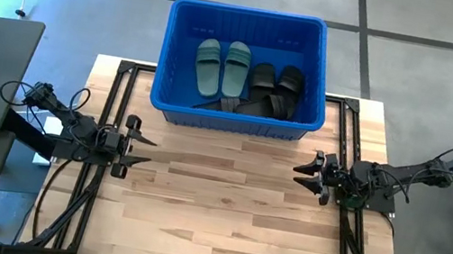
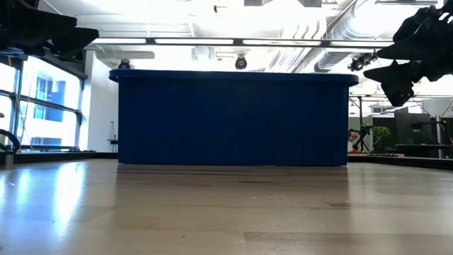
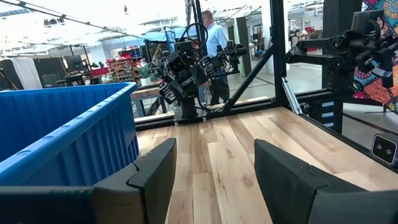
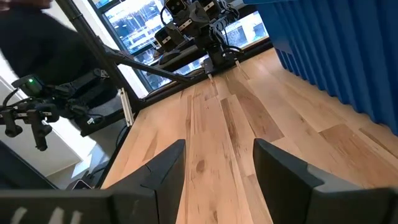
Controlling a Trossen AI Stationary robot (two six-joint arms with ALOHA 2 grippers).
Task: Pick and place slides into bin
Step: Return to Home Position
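Observation:
The blue bin stands at the table's far middle. Inside it lie two sage green slides side by side and several black slides piled at the right. The bin also shows in the low view, in the left wrist view and in the right wrist view. My left gripper is open and empty over the table's left side, near the bin's near left corner. My right gripper is open and empty over the right side, near the bin's near right corner.
Bare wooden tabletop lies between the two grippers and toward the near edge. A black frame runs along the table's sides. A person stands in the room beyond the table.

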